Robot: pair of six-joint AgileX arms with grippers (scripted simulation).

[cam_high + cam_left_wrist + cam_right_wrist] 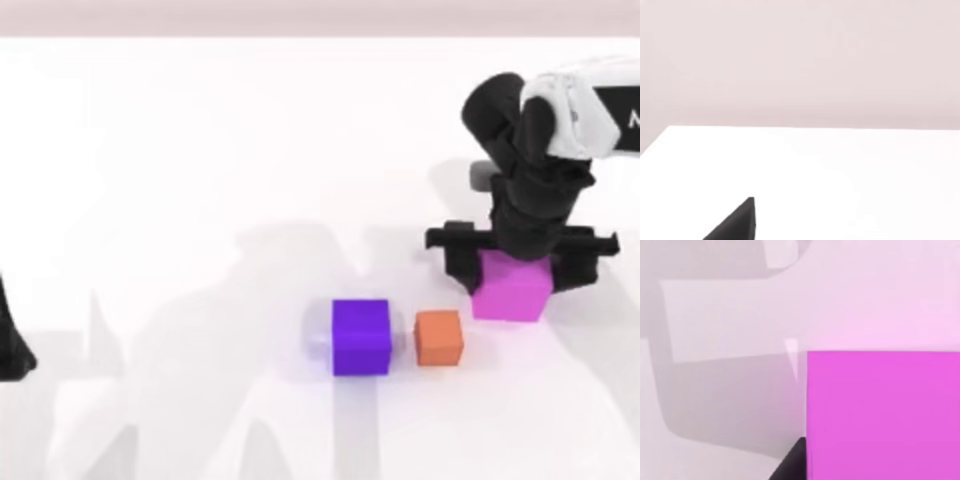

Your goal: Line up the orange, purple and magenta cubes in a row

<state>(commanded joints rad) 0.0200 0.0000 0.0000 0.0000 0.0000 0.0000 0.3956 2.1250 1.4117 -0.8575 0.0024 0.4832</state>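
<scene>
Your purple cube (361,337) and orange cube (439,337) already sit side by side on the bench (200,200), so the magenta cube (512,288) belongs just right of the orange. Your right gripper (518,262) straddles it from above, fingers (461,262) spread on either flank; contact is hard to judge. Your left arm (12,345) idles at the left edge.

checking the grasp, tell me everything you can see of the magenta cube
The magenta cube is a plain matte bright pink solid, the largest of the three. It sits set back behind the line of the row, to the right of the orange cube with a small gap. The right hand straddles it from above, fingers at its sides; whether they are pressing it is unclear.
</scene>
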